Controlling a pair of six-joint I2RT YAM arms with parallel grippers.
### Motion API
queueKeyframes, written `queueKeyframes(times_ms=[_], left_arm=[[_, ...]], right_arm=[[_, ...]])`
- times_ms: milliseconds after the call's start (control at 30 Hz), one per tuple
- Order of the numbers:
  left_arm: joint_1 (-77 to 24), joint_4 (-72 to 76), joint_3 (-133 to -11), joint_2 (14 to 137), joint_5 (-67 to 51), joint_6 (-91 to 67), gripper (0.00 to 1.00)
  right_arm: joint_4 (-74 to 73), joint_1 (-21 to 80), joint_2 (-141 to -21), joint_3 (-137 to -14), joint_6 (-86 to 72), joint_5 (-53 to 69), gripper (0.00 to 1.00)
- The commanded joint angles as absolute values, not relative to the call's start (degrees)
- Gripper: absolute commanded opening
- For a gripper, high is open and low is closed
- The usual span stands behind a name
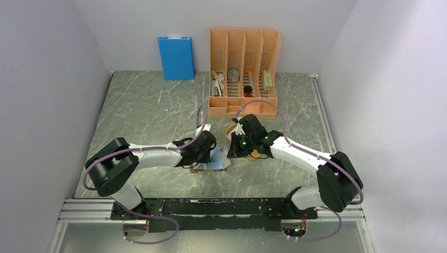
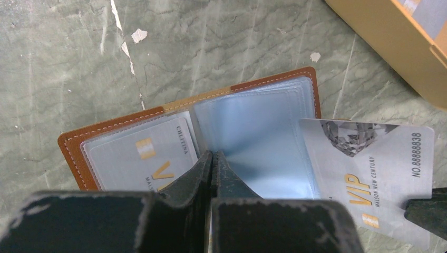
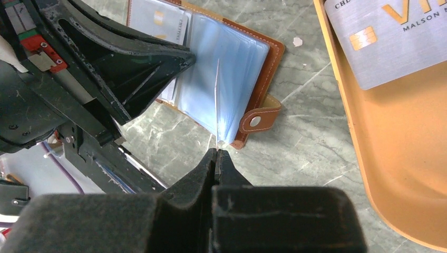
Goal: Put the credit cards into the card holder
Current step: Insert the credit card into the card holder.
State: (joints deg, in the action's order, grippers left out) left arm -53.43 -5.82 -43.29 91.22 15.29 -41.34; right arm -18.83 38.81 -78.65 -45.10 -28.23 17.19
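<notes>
Through the left wrist camera I see the card holder (image 2: pixel 248 132) lying open on the grey marbled desk (image 2: pixel 211 42), brown cover down and pages facing up. The left tool (image 2: pixel 212 158) is clenched, with its tips on the holder's centre fold. I cannot tell whether it pinches a page or only presses on it. A second card (image 2: pixel 139 155) sits inside the clear pocket of the left-hand page, with its chip and some lettering showing through the plastic.

The right tool (image 3: pixel 216 154) is closed on a silver card (image 2: pixel 369 168) printed with "VIP" and a row of eights. It grips the card by one edge. In the left wrist view the card's left edge overlaps the outer edge of the right-hand page, and the rest sticks out over the desk at a slant. In the right wrist view the same card appears edge-on as a thin line, standing over the bluish sleeves (image 3: pixel 237 79) near the holder's snap tab (image 3: pixel 259 119). I cannot tell whether its edge has entered a pocket.

An orange tray (image 3: pixel 406 174) lies just beside the holder, on the right-hand side of the right wrist view. A third card (image 3: pixel 390 37) rests flat in it, partly cut off by the frame.

From overhead, both arms meet over the middle of the desk. A tall orange desk organizer (image 1: pixel 243 63) and a blue box (image 1: pixel 175 58) stand against the back wall, well apart from the holder.
</notes>
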Motion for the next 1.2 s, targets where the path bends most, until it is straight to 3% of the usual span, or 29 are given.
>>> queueKeyframes(times_ms=[0, 967, 1167], left_arm=[[-53.6, -9.3, -40.5, 94.3, 16.3, -41.0, 0.05], [-53.6, -11.8, -41.8, 89.5, 16.2, -41.0, 0.06], [-53.6, -12.8, -42.2, 87.4, 15.9, -41.3, 0.11]], right_arm=[[-19.7, 38.2, -78.9, -45.8, -27.4, 17.6, 0.0], [-15.9, 38.1, -81.8, -45.6, -27.0, 27.8, 0.0], [-14.3, 38.2, -82.4, -45.4, -27.7, 28.9, 0.0]])
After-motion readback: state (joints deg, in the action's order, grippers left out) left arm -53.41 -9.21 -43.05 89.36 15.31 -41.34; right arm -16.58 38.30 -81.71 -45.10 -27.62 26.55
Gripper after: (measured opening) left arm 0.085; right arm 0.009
